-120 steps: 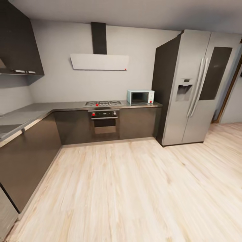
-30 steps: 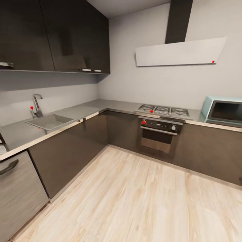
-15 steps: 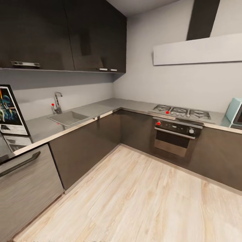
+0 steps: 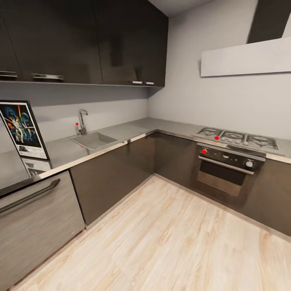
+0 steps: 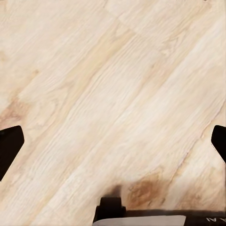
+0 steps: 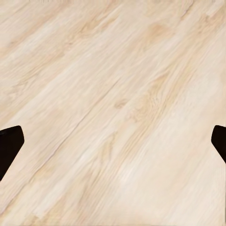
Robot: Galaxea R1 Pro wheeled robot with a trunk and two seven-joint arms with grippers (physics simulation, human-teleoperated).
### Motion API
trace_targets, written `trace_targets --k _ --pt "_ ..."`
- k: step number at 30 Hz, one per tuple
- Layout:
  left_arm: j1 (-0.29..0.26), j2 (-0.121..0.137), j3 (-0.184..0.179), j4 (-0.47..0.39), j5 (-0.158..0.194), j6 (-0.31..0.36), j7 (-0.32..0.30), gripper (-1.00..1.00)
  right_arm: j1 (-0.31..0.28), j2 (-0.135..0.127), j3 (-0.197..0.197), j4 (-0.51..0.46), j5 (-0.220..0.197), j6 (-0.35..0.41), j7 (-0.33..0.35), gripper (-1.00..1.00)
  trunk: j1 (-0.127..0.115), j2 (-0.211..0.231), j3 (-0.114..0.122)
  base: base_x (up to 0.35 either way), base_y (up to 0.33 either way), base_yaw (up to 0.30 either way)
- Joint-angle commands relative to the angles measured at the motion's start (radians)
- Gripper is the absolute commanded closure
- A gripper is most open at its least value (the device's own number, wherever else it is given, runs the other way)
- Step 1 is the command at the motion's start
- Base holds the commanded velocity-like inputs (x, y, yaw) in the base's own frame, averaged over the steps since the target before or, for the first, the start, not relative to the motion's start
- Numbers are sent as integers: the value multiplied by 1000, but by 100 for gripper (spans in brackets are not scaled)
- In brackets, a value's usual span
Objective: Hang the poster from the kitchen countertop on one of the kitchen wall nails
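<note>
The poster (image 4: 23, 129), black-framed with Star Wars artwork and a white bottom strip, stands upright on the grey kitchen countertop (image 4: 121, 133) at the far left of the head view, clear of the wall. To its right the worktop holds the inset sink (image 4: 93, 140) and the chrome tap (image 4: 82, 121). In the left wrist view my left gripper (image 5: 113, 141) is open over bare wood floor, its dark fingertips (image 5: 9, 146) at the picture's two sides. My right gripper (image 6: 113, 141) hangs open the same way, with only floor between its fingertips (image 6: 8, 141).
An L-shaped run of dark cabinets (image 4: 113, 173) lines the left and back walls. Oven (image 4: 226, 169) and gas hob (image 4: 238, 139) are at the right, a dishwasher front (image 4: 36, 218) near left, wall cupboards (image 4: 81, 40) overhead. Light wood floor (image 4: 173, 242) spreads ahead.
The camera has turned left: sink, hob and oven have slid right in the picture, and the poster has come fully into view at the left edge.
</note>
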Motion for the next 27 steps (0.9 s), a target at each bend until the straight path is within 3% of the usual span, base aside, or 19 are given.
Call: trace_targets --k 1,19,27 --pt "0 0 1 -1 0 -1 1 -100 -1 0 1 1 0 -4 -1 -100 0 0 -1 223 -202 203" --pt "0 0 3 -1 2 -5 1 -100 -1 1 -1 1 0 -4 -5 -100 0 0 -6 42 -39 260" --pt "0 0 3 -1 3 -4 1 -100 -1 -1 0 19 0 0 3 -100 0 0 -7 194 -205 69"
